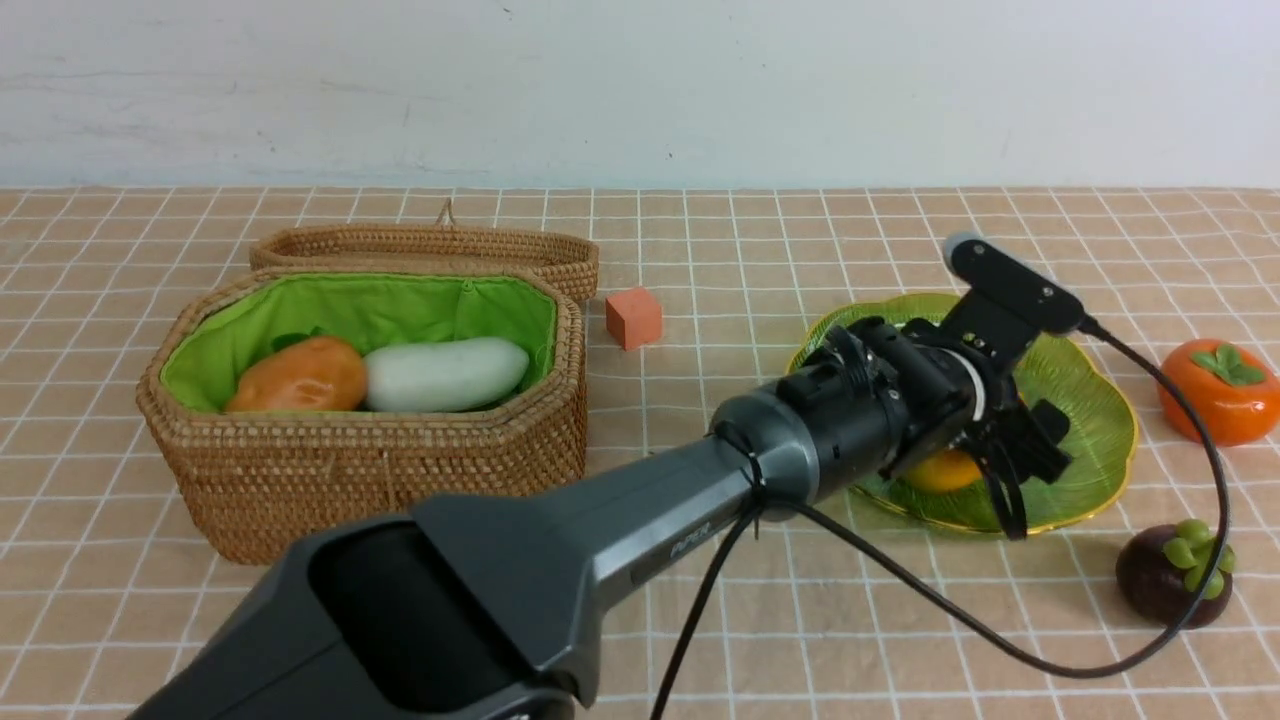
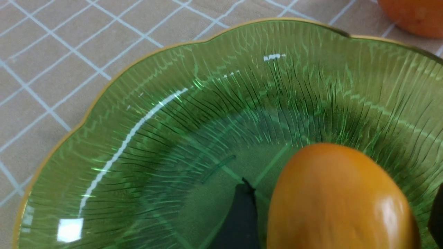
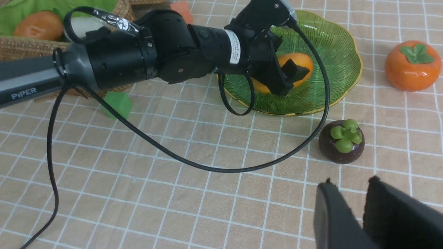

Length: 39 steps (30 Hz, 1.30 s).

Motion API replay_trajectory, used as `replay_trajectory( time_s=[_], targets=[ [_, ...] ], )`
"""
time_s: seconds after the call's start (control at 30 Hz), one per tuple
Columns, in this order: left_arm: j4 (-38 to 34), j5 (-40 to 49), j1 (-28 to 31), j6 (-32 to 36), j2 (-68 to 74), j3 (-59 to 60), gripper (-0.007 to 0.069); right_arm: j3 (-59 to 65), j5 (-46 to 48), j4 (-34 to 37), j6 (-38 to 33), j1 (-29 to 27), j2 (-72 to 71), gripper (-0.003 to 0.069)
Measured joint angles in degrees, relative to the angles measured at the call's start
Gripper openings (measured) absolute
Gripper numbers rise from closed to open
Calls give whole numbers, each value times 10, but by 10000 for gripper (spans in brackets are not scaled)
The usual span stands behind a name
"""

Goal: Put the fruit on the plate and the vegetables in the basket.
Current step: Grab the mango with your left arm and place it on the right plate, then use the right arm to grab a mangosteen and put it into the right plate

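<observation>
1. Currently, we are seeing the left hand (image 3: 296, 81) hovering low over the wide translucent green ribbed glass plate with a yellow rim (image 1: 1090, 400). Its dark fingers (image 2: 242, 214) are straddling the oblong glossy yellow-orange mango (image 2: 342, 197).
2. We are finding the mango over the plate's centre, but we cannot tell whether the fingers are pressing on it or standing just clear.
3. We are seeing the right hand (image 3: 349, 181) hanging above the checked counter (image 3: 173, 193), its fingers slightly apart with nothing between them.
4. We are noting the dark purple mangosteen with a green cap (image 1: 1170, 575) sitting on the counter near the plate's front right.
5. We are noting the round orange persimmon with a green leaf top (image 1: 1220, 390) sitting beside the plate's right edge.
6. We are watching the large octagonal brown wicker basket with green lining (image 1: 380, 470) standing at the left. It is holding the brownish-orange lumpy potato (image 1: 300, 375) and the white oblong radish (image 1: 445, 372) side by side.
7. We are spotting a small orange cube (image 1: 633, 317) between basket and plate, and a small green block (image 3: 117, 103) near the basket.
</observation>
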Motion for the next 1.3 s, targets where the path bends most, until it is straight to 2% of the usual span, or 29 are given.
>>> replay_trajectory(
  time_s=[0.13, 0.23, 0.3, 0.37, 0.4, 0.43, 0.47, 0.5, 0.53, 0.63, 0.73, 0.8, 0.9, 0.93, 1.0, 1.07, 1.13, 1.17, 1.2, 1.23, 1.3],
  targets=[
    [-25, 71, 0, 0, -29, 0, 652, 0, 0, 0, 0, 0, 0, 158],
    [-59, 185, 0, 0, -75, 0, 608, 0, 0, -5, 7, 0, 10, 158],
    [-76, 298, 0, 0, -129, 0, 531, 1, 0, -15, 16, 0, 34, 158],
    [-83, 347, 0, 0, -169, 0, 457, 6, 0, -17, 17, 0, 55, 158],
    [-97, 406, 0, 0, -218, 0, 349, 19, 0, -16, 16, 0, 93, 158],
    [-103, 428, 0, 0, -250, 0, 288, 25, -5, -16, 13, 0, 114, 158],
    [-105, 433, 0, 0, -256, 0, 272, 27, -6, -15, 12, 0, 119, 158],
    [-109, 468, 0, 5, -301, 0, 145, 36, -23, -15, 5, 0, 162, 158],
    [-110, 484, 0, 11, -332, 3, 70, 40, -42, -16, 0, 0, 189, 158],
    [-110, 506, -1, 18, -424, 30, -13, 43, -85, -24, -9, 0, 259, 158],
    [-109, 506, 0, 19, -527, 104, -13, 44, -118, -34, -12, -16, 318, 152],
    [-109, 506, 0, 14, -600, 180, -13, 44, -128, -33, -19, -49, 356, 139],
    [-118, 475, 0, 12, -713, 313, -13, 45, -143, -6, -66, -130, 400, 109],
    [-121, 467, 0, 12, -731, 335, -13, 45, -144, -3, -70, -136, 406, 107],
    [-140, 398, 0, 13, -845, 505, -13, 45, -164, 50, -125, -224, 443, 89],
    [-150, 342, 0, 13, -926, 614, -13, 45, -168, 86, -160, -278, 469, 93],
    [-159, 285, 0, 13, -997, 704, -13, 45, -172, 117, -192, -310, 494, 114],
    [-162, 247, 0, 13, -1054, 772, -13, 45, -176, 144, -223, -330, 511, 150],
    [-163, 235, 0, 13, -1070, 790, -13, 45, -176, 148, -223, -330, 514, 150],
    [-164, 214, 0, 13, -1100, 822, -13, 45, -181, 164, -245, -340, 529, 186],
    [-163, 162, 0, 13, -1172, 895, -13, 45, -204, 195, -292, -351, 563, 325]
  ],
)
